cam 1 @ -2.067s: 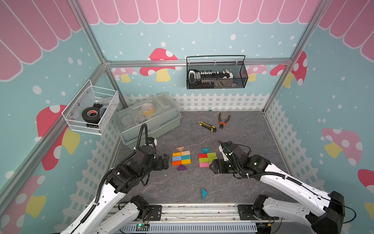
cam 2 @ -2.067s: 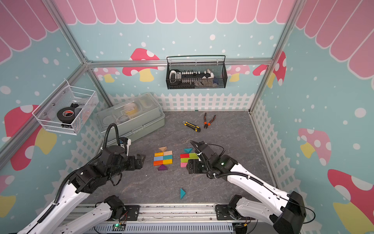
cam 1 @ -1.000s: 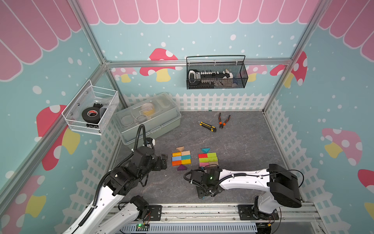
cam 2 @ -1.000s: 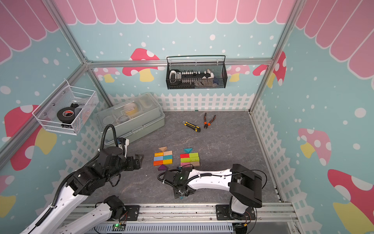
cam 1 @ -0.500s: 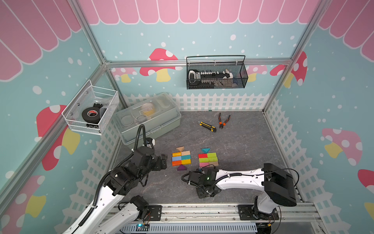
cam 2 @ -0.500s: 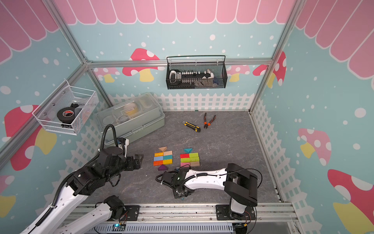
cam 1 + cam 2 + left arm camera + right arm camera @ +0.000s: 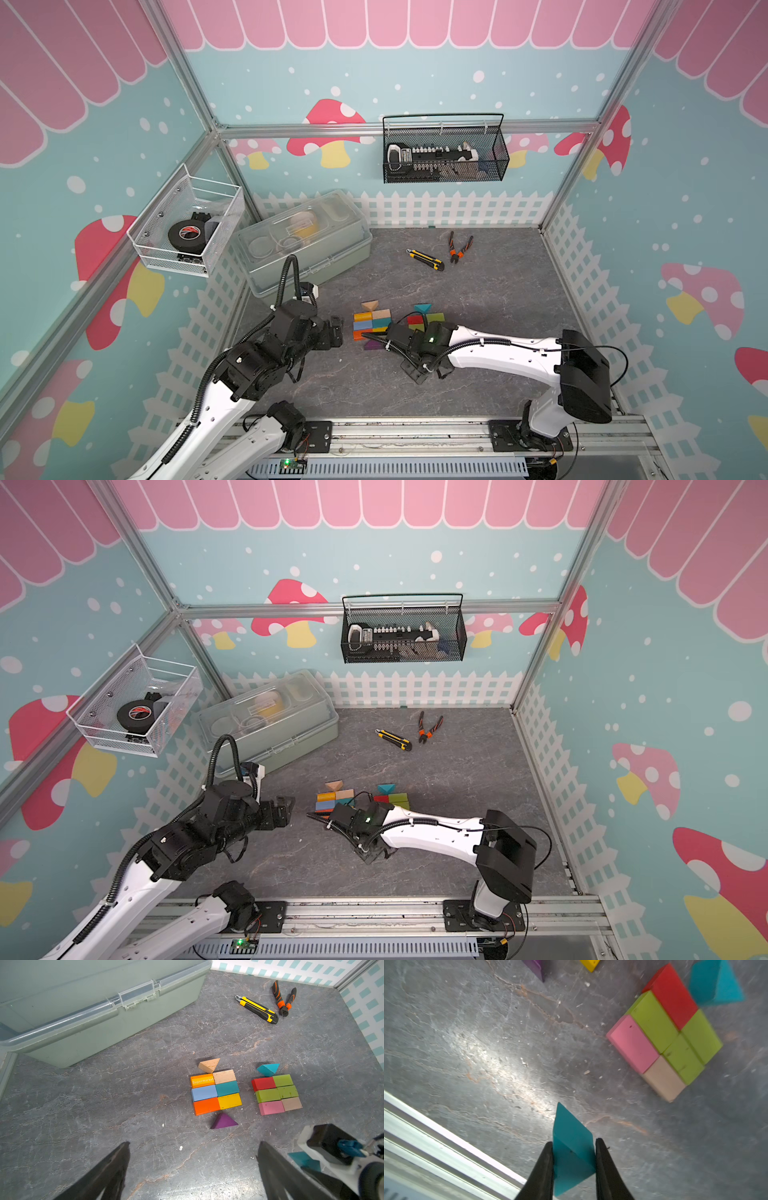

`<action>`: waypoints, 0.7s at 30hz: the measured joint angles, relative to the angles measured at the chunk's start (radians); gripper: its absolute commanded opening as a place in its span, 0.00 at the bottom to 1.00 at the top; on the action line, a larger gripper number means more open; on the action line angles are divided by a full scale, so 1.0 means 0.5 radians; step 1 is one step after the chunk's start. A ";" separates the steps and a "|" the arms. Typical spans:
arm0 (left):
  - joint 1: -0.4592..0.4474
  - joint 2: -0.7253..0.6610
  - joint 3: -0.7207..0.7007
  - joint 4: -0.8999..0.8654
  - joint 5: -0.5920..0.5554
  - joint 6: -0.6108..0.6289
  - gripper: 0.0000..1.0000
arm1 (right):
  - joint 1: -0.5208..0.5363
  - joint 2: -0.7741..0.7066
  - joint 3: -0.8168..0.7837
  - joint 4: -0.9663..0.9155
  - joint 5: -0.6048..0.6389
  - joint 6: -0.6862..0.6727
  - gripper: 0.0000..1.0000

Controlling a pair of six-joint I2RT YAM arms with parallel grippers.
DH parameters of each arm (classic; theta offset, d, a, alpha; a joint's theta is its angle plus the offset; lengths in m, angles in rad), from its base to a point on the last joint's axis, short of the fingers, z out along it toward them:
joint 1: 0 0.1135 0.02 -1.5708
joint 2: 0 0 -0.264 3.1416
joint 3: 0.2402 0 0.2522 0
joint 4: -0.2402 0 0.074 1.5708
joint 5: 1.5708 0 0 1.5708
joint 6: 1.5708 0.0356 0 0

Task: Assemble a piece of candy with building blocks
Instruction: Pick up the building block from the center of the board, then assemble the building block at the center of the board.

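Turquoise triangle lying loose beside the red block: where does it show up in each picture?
In a top view: turquoise triangle, near the middle.
In a top view: near the middle again.
Left wrist: right of centre.
Right wrist: upper right corner.
Shared landmark: the red block beside it.

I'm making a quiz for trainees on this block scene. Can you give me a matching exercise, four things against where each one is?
1. teal wedge
2. purple wedge
3. tan wedge
4. utility knife

A. beside the pliers
B. at the orange "Supermarket" block
C. between the right claw fingers
D. just off the yellow block

Pairs: 1-C, 2-D, 3-B, 4-A
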 measured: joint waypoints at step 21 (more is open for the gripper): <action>0.000 0.000 0.000 0.000 -0.015 0.000 0.94 | -0.421 -0.100 -0.356 0.057 -0.063 -1.806 0.25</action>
